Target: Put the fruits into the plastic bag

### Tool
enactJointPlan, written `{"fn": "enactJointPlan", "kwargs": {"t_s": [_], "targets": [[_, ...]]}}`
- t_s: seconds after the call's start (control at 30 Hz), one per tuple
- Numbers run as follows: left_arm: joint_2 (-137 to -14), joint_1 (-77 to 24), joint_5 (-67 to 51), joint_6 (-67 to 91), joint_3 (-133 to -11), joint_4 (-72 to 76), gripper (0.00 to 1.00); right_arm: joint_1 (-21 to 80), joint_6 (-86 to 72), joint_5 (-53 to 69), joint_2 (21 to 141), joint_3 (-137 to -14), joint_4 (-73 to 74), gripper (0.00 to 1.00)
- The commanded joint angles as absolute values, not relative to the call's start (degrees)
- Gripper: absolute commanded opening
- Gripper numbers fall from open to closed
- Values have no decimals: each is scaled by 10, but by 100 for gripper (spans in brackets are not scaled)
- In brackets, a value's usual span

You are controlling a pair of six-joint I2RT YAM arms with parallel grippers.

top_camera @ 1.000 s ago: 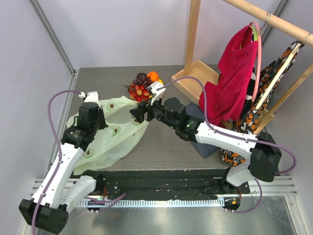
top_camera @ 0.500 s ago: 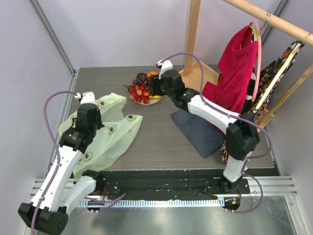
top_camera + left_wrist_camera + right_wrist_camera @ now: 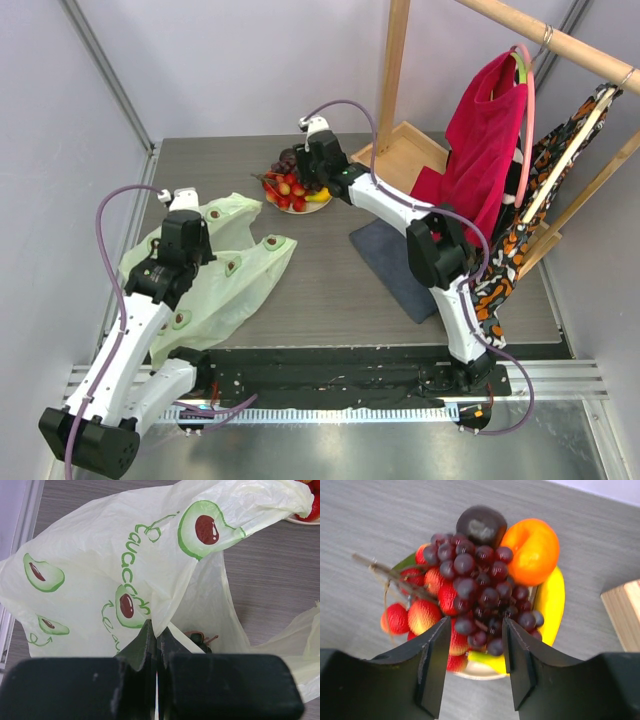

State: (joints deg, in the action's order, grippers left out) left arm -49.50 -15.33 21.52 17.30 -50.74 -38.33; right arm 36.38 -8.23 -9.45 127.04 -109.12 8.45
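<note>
The fruits sit heaped on a small plate (image 3: 322, 205) at the back of the table. In the right wrist view I see the dark purple grape bunch (image 3: 480, 590), an orange (image 3: 532, 550), a dark round fruit (image 3: 481, 525), red strawberries (image 3: 422, 615) and a yellow banana (image 3: 551, 602). My right gripper (image 3: 476, 630) is open just above the grapes, also in the top view (image 3: 306, 178). The pale green plastic bag (image 3: 225, 270) lies at the left. My left gripper (image 3: 157, 635) is shut on its edge (image 3: 188, 232). A small dark grape piece (image 3: 200, 639) shows inside the bag (image 3: 125, 565).
A wooden rack base (image 3: 400, 150) stands right of the plate, its corner in the right wrist view (image 3: 622, 610). A red cloth (image 3: 480, 160) and a patterned cloth (image 3: 520, 235) hang at the right. A dark grey cloth (image 3: 400, 265) lies on the table.
My right arm swung from the bag's mouth back to the fruit plate and now hovers over the grapes. The bag's right side settled flatter. My left gripper kept its hold.
</note>
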Motion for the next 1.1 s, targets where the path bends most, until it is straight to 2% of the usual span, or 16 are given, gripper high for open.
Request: {"fn": "enactJointPlan", "kwargs": {"t_s": [0.0, 0.23, 0.9, 1.07], "targets": [[-498, -150, 208, 164, -509, -363, 0, 365, -55, -137, 1300, -1157, 74, 51], [-497, -149, 205, 164, -509, -362, 0, 360, -39, -143, 1348, -1218, 99, 46], [-499, -145, 197, 164, -509, -362, 0, 324, -84, -29, 1369, -1215, 71, 42], [-499, -144, 197, 163, -509, -362, 0, 318, -87, -10, 1373, -1215, 67, 38]]}}
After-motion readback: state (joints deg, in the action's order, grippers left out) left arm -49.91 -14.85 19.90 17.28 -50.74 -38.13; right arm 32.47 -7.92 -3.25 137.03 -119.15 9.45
